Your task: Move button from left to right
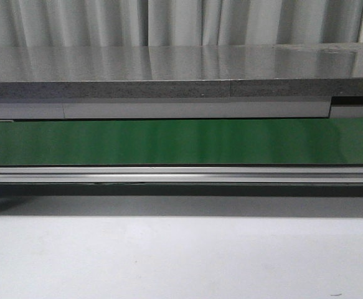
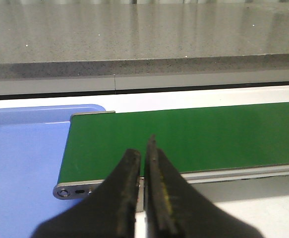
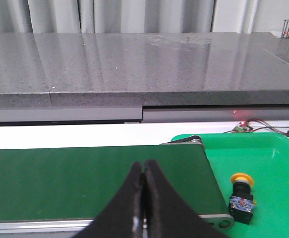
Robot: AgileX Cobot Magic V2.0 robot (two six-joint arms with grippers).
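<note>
Far left end: a blue tray (image 2: 20, 163) sits at the left end of the green belt (image 2: 194, 136), nothing visible in the part of it I can see. My left claw (image 2: 143, 163) hovers over the near edge of the belt by that end, fingers pressed together, holding nothing. No button in this view.

Middle: the front view shows only the belt running across, the grey counter (image 1: 169, 68) behind it and the white desk (image 1: 181, 255) in front. Neither of my claws shows there, and no button.

Right end: my right claw (image 3: 143, 171) is closed too, empty, over the near edge of the belt close to its right end. The button (image 3: 242, 194) lies in the green tray (image 3: 278, 198) just past that end, right of the claw and apart from it, no contact. It seems tipped on its side, yellow cap pointing far, black body with blue bits nearer the camera.

Handling guess: light, rigid plastic, won't deform. Round cap looks smooth and likely slippery, so I'd pinch the flat sides of the black blocky body. Small terminals at the back could bend, avoid them.

Being in the right tray, the button looks already moved.
</note>
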